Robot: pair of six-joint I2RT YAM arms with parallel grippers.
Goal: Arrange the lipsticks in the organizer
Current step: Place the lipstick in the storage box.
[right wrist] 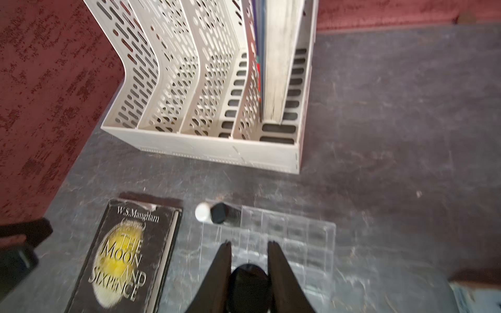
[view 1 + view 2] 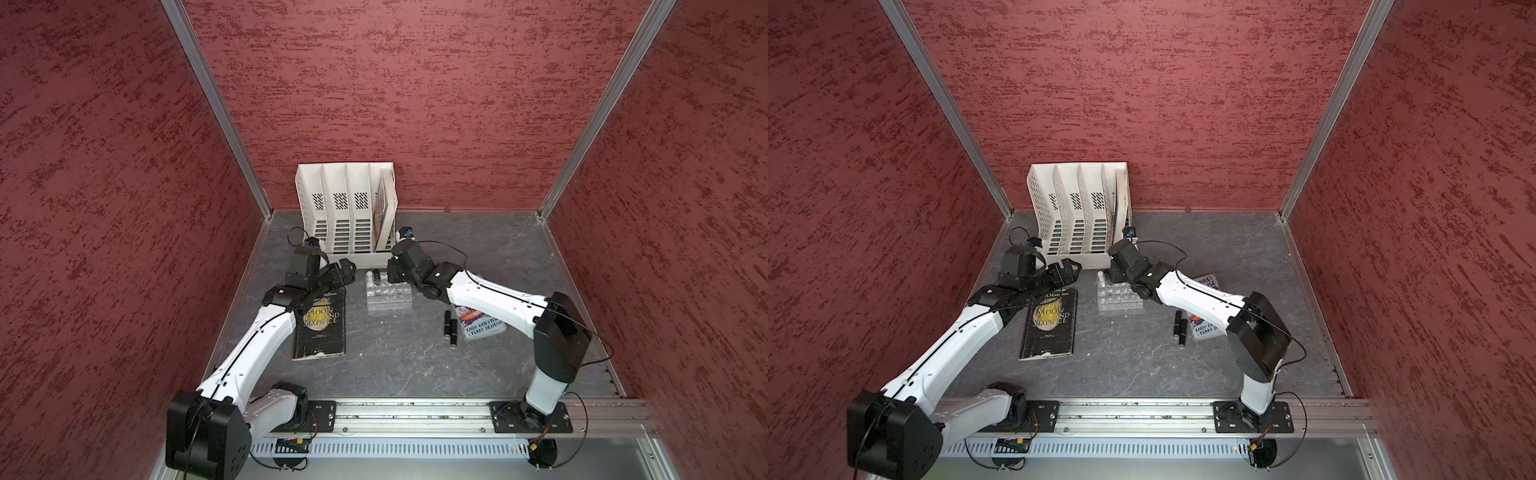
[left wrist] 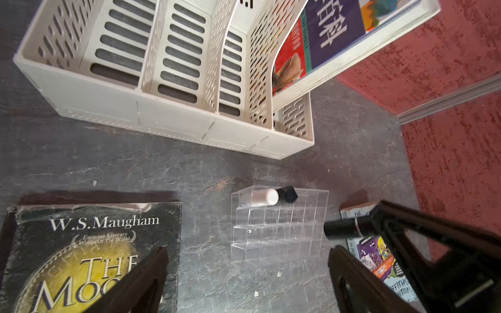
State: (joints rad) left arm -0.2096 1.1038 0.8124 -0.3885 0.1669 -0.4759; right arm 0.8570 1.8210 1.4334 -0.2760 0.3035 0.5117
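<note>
Both arms match: left arm [image 2: 266, 345] and right arm [image 2: 490, 297] have white shells, black joint blocks [image 2: 561, 336] and a thin black cable [image 2: 248, 345] along each. Left gripper [image 2: 348, 270] and right gripper [image 1: 249, 244] are black. Black base plates [image 2: 324, 409] at 7 and 5 o'clock; screws [image 2: 330, 414] probably silver.

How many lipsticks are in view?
5. White lipstick and black lipstick stand in the organizer's back row. The right gripper holds the held lipstick. Two lying lipsticks rest beside the Andy Griffiths book.
</note>
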